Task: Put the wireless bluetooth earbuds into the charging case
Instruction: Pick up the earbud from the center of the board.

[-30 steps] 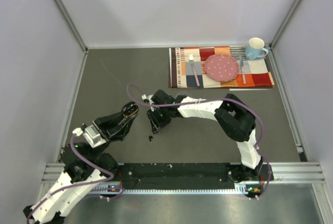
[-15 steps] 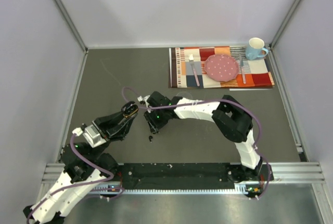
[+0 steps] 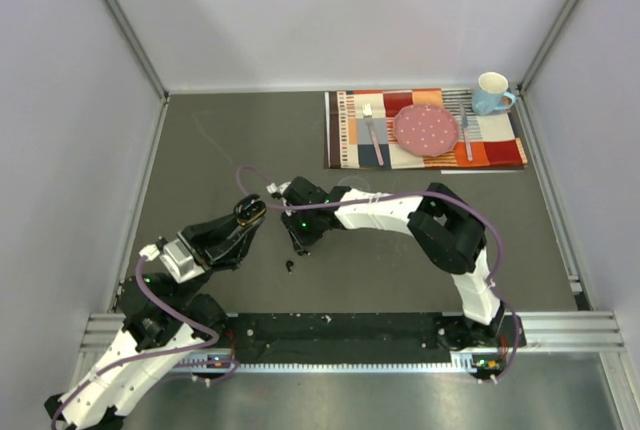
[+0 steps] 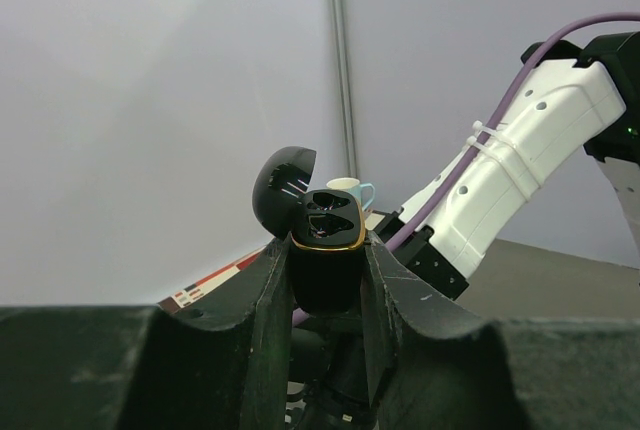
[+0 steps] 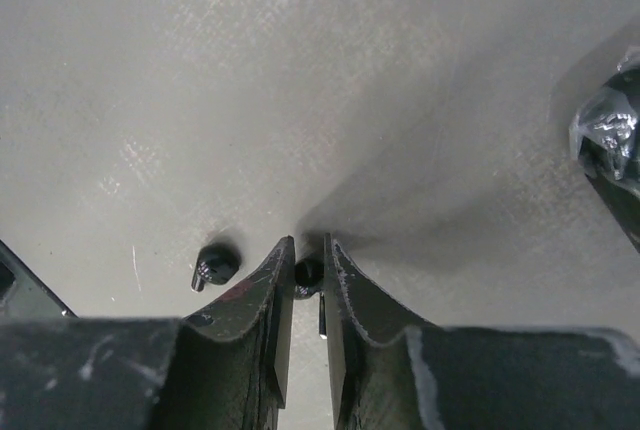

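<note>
The desk [image 3: 220,150] is flat and dark grey, with pale scuffs and thin scratches on it. At the far right lies a mat [image 3: 345,135] with stripes and squares in red, orange, white and dark blue. It lies flat. Closer to the near edge, around the middle, a tiny black bud [image 3: 289,266] lies on the bare desk, well apart from the mat. A second bud [image 5: 308,272] sits just beside it, partly hidden.

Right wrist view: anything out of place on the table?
One earbud lies loose on the table, left of the right tool and apart from it. A second earbud sits between the tool's tips. Nothing looks spilled or damaged.
</note>
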`<state>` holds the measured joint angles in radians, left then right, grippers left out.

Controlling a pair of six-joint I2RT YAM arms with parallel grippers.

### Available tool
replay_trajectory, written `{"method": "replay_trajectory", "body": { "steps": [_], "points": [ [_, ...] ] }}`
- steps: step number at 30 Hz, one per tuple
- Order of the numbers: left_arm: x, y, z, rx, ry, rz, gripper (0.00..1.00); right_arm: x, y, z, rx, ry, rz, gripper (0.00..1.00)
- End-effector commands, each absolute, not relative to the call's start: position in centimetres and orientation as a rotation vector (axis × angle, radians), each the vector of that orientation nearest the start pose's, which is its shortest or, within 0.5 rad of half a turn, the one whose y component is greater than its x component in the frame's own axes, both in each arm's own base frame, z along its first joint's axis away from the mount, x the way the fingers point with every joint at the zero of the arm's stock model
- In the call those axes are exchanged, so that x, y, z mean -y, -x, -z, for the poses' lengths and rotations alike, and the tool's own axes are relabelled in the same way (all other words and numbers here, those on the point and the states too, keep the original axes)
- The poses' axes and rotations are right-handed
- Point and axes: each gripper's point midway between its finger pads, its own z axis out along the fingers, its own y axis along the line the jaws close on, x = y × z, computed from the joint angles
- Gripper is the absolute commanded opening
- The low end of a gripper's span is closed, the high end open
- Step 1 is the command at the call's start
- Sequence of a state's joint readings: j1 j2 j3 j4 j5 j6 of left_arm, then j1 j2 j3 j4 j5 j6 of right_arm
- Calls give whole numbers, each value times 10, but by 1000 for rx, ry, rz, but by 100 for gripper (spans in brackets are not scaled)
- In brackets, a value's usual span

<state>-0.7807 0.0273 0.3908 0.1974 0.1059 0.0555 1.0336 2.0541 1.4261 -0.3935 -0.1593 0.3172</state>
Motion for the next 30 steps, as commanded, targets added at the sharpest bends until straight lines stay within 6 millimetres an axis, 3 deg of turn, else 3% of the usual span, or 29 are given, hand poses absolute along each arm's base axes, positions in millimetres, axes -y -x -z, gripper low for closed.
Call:
{"method": "replay_trajectory", "body": {
  "steps": [1,8,15,22,30],
  "points": [
    [144,-127,-367,-888,-486,707,0,-399,-193,-3,-2652,944,-522,16],
    [145,-128,-365,-893,-483,710,0,-374,-187,3,-2744,699,-440,15],
    [147,-127,-364,-892,-484,723,0,-365,-186,-2,-2743,551,-449,16],
    [147,-127,-363,-903,-483,735,0,-364,-183,-11,-2710,562,-504,35],
    [149,-126,-362,-908,-488,743,0,-370,-183,-17,-2679,649,-537,42]
  ]
}}
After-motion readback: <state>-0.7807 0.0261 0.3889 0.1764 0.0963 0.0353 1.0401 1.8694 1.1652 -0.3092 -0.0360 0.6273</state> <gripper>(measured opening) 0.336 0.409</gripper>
